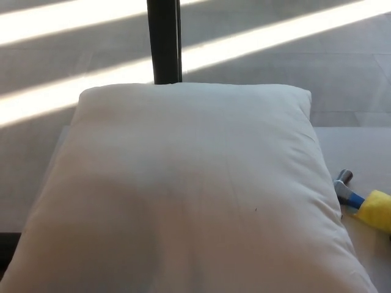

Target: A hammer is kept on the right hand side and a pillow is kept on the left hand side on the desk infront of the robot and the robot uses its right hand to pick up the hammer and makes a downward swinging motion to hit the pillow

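Note:
A big white pillow (189, 189) fills most of the head view, lying flat on the desk. At its right edge lies the hammer (360, 198), with a metal head, a short blue neck and a yellow grip that runs off the picture's right side. Neither of my hands shows in this view; whether my right hand is touching the hammer can't be seen.
A pale desk surface (354, 146) shows to the right of the pillow. A black vertical post (164, 39) stands behind the pillow. Beyond it is a grey floor crossed by bright bands of sunlight.

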{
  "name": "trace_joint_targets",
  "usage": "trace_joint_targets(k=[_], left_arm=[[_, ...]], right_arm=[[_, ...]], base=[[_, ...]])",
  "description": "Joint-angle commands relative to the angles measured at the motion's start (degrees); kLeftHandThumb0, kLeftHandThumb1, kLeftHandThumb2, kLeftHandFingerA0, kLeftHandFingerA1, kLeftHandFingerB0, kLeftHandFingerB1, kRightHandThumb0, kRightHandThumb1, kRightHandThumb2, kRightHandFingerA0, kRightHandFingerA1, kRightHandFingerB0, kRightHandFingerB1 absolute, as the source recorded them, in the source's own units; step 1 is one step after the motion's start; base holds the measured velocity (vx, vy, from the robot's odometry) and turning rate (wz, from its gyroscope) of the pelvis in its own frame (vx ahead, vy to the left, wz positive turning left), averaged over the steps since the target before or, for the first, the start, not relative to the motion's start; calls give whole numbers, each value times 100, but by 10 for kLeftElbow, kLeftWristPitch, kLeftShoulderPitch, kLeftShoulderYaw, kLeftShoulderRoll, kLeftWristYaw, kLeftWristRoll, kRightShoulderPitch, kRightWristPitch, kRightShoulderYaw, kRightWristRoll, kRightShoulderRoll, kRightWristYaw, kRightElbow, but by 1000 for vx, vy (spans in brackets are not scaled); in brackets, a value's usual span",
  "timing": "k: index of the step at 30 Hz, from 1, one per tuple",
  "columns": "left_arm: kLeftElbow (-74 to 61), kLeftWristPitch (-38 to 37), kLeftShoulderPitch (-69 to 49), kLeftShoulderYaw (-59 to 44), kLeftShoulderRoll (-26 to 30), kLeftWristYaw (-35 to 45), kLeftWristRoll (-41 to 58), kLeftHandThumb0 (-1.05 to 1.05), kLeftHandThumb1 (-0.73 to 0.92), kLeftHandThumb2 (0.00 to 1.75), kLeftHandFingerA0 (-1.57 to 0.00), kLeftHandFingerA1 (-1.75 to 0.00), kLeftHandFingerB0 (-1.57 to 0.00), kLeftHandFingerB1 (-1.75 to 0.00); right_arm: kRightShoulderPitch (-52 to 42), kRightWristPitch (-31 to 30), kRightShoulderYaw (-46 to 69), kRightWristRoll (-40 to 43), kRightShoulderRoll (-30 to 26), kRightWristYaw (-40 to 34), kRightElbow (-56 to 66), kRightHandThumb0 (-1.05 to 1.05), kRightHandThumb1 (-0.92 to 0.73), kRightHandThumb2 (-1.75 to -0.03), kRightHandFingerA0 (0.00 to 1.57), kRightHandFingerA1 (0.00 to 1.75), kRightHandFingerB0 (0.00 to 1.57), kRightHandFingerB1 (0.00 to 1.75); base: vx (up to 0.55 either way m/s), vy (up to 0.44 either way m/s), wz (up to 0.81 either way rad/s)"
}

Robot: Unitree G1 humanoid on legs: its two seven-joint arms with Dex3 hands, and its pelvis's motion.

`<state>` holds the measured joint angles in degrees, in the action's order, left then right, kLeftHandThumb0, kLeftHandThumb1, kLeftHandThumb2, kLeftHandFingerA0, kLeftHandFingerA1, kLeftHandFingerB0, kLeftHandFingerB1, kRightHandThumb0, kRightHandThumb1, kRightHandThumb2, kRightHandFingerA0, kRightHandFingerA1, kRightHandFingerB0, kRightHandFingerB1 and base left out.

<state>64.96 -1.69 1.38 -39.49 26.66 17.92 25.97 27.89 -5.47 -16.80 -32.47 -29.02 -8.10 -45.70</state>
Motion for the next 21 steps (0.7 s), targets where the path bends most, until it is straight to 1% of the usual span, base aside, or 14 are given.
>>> trace_joint_targets(k=[1,2,3,5,6,7,8,10,11,14,16,19,20,21], left_arm=[[0,-16,-8,-2,8,8,5,-64,78,63,-56,-56,-50,-42],[-2,-16,-9,-3,9,9,5,-65,78,63,-53,-55,-48,-41],[-1,-18,-10,-3,10,12,6,-65,78,63,-55,-56,-48,-41],[6,-21,-9,-2,12,15,4,-64,80,63,-52,-54,-46,-41],[7,-21,-9,-4,12,12,5,-65,79,63,-53,-53,-46,-40],[10,-23,-9,-5,12,13,6,-64,79,63,-53,-52,-46,-40],[6,-22,-11,-7,11,16,9,-64,80,63,-54,-56,-47,-41],[1,-23,-14,-7,10,12,9,-64,79,64,-55,-55,-47,-42],[-1,-21,-15,-6,11,14,8,-63,80,64,-55,-54,-48,-41],[1,-21,-12,-5,12,10,6,-64,80,64,-56,-54,-47,-40],[6,-22,-9,-4,13,10,5,-65,79,64,-56,-54,-47,-41],[7,-21,-9,-5,13,12,6,-65,79,63,-57,-54,-48,-40],[8,-25,-10,-2,14,14,3,-67,79,64,-56,-53,-47,-40],[9,-26,-10,-1,14,13,1,-67,79,64,-57,-53,-49,-41]], right_arm=[[4,5,-25,-7,17,29,-25,-51,-61,-59,44,61,30,30],[10,11,-40,-18,20,27,-34,-53,-63,-59,45,63,30,31],[11,17,-57,-29,19,34,-29,-60,-65,-59,34,91,25,32],[11,19,-71,-31,18,44,-23,-61,-65,-59,33,100,24,33],[9,16,-79,-34,16,48,-16,-68,-53,-84,41,95,19,44],[13,4,-90,-41,11,72,-14,-60,-66,-60,35,84,24,30],[27,-13,-107,-46,5,128,-24,-59,-53,-85,29,65,11,41],[34,-11,-120,-48,-5,162,-34,-56,-52,-83,35,62,15,41],[37,3,-126,-49,-12,174,-45,-47,-67,-60,43,55,23,29],[40,-8,-125,-44,-15,191,-56,-44,-66,-62,39,50,27,30],[44,9,-130,-48,-18,179,-97,-32,-63,-59,67,109,38,33],[46,-7,-149,-61,-23,198,-102,-26,-67,-61,67,124,41,34],[52,-10,-155,-63,-22,219,-109,-25,-73,-62,67,88,43,34],[56,-13,-162,-66,-23,234,-112,-27,-75,-62,71,74,45,35]], base=[[0,0,0],[0,0,0],[0,0,0],[0,0,0],[0,0,0],[0,0,0],[0,0,0],[0,0,0],[0,0,0],[0,0,0],[0,0,0],[0,0,0],[0,0,0],[0,0,0]])
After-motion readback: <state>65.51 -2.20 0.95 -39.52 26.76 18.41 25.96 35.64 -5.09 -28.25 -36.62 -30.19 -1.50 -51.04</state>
